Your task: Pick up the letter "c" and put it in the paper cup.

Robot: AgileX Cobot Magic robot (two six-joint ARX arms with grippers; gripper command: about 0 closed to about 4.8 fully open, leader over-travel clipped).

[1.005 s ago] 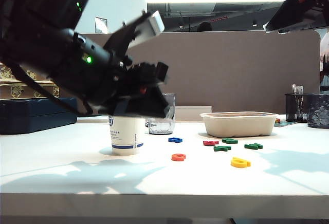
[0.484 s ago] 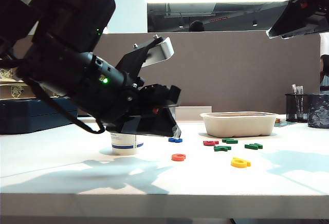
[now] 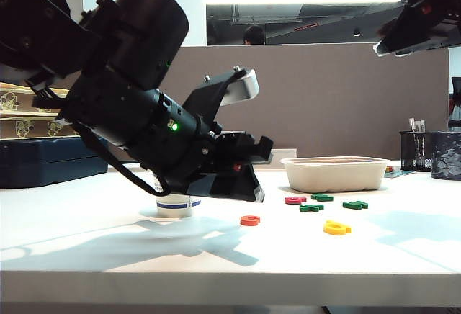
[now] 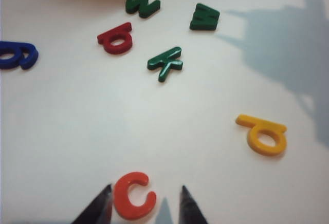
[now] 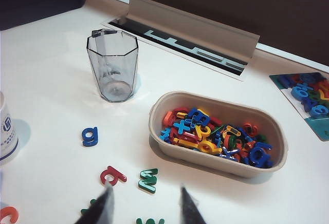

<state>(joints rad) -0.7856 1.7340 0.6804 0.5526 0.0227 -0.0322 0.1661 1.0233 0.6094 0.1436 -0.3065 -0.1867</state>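
The orange-red letter "c" (image 4: 133, 196) lies flat on the white table, also seen in the exterior view (image 3: 250, 220). My left gripper (image 4: 145, 196) is open just above the table, one fingertip on each side of the c and neither touching it. In the exterior view the left gripper (image 3: 252, 191) hangs slanted just left of and above the c. The white paper cup (image 3: 173, 204) with a blue band stands behind the left arm, mostly hidden; its side shows in the right wrist view (image 5: 6, 131). My right gripper (image 5: 146, 198) is open and empty, high over the table.
A beige tray (image 5: 154, 118) holds several coloured letters. A clear cup (image 5: 113, 64) stands to the left of it. Loose letters lie near the c: dark red (image 4: 115, 39), green (image 4: 165, 62), yellow (image 4: 263, 134), blue (image 4: 18, 55). A mesh pen holder (image 3: 418, 152) stands far right.
My left arm has come down and moved right, from over the paper cup toward the c, and its jaws have spread wider. The right arm has stayed put.
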